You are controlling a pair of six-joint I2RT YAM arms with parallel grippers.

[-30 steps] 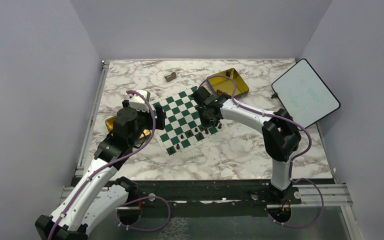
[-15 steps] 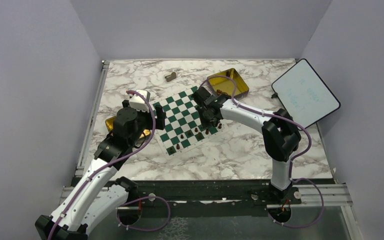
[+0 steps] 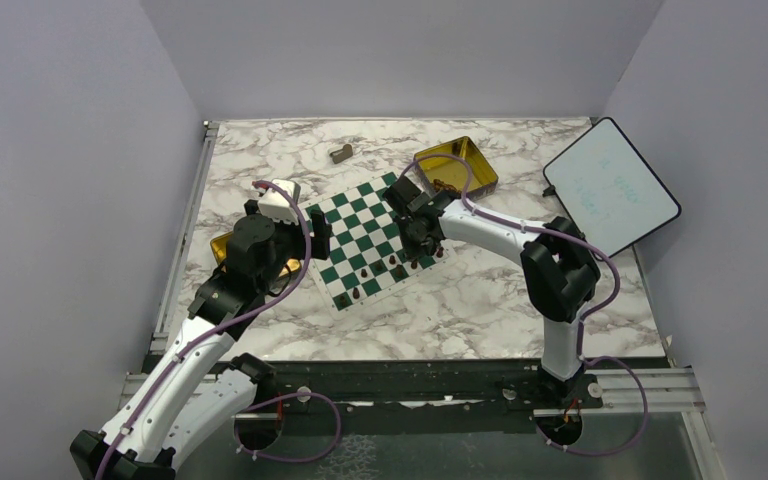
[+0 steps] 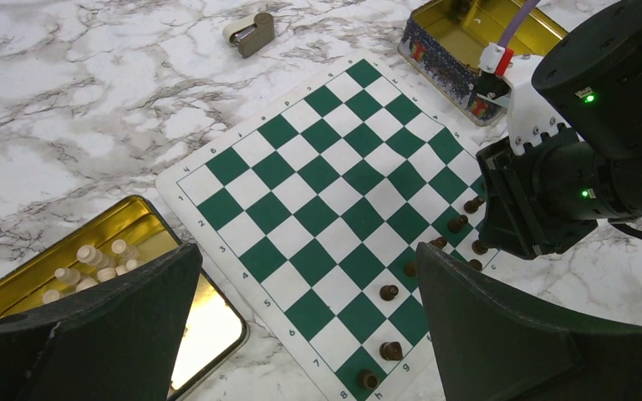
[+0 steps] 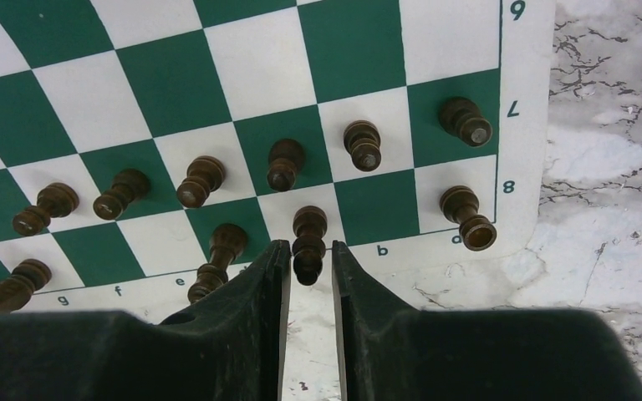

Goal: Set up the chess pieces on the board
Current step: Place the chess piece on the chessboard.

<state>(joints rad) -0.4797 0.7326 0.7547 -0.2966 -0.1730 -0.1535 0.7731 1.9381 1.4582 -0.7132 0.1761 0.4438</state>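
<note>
1. Compared with a second ago, the right gripper [image 5: 309, 245] has parted its fingers from closed to a narrow gap. The right arm's elbow sits slightly further left in the top view. The left arm and all loose items are unchanged.
2. Left gripper [image 4: 305, 259]: jaws spread fully wide and holding nothing. It hangs above the left side of the board [image 4: 318, 180].
3. Near gold tin [image 4: 125, 213]: lies on the marble table [image 3: 460, 310], just beside the board's left corner. Pale pieces [image 4: 92, 259] lie inside it.
4. Board: lies flat and turned at an angle, roughly mid-table between the two arms.
5. Chess pieces [image 5: 284, 163]: all those on the board stand in the two rows marked 7 and 8, along its near-right edge. The remaining squares are bare.
6. Right gripper, detail: it is low over the row marked 8, at the border. One dark brown piece [image 5: 309, 230] stands on a white square between its fingertips. A thin strip of board shows on either side of the piece, so the jaws are slightly apart and not clamped on it. Neighbouring pieces stand just beside the fingertips.
7. Far gold tin [image 3: 457, 165]: sits off the board's far-right corner, with a few small dark shapes inside.
8. Grey-tan block [image 3: 340, 153]: lies alone on the marble beyond the board.
9. White panel [image 3: 610, 185]: stands tilted at the table's far-right edge.
</note>
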